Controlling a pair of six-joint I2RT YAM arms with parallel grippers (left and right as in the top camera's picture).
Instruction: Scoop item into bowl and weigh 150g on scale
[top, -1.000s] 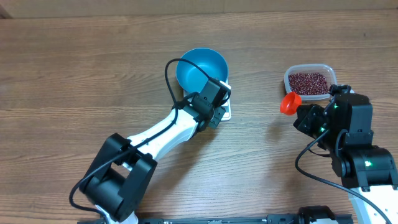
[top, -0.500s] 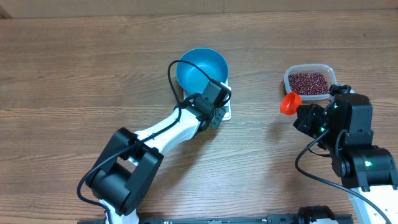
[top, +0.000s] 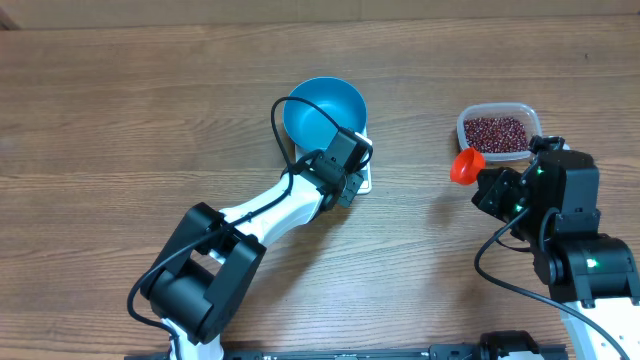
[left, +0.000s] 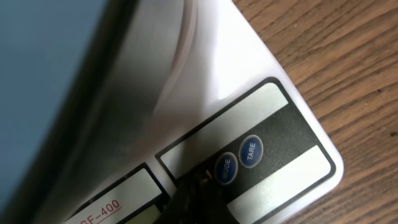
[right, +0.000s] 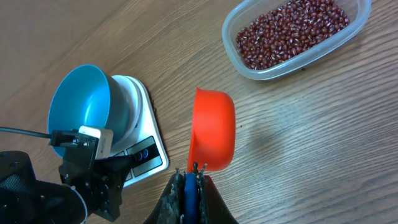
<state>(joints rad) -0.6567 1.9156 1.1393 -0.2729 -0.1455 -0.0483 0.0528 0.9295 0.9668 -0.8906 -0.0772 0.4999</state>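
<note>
Scale (left: 205, 93) buttons (left: 250, 151), legible only at left wrist

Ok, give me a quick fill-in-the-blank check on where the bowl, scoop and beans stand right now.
The blue bowl sits on the white scale and holds ____ beans.
The right gripper is shut on an orange scoop, which is ____.
The beans lie in a tub of ____ plastic.
The left gripper, shut, points at the scale's panel by the buttons MODE and ____.
Missing words: no; empty; clear; TARE.
</note>
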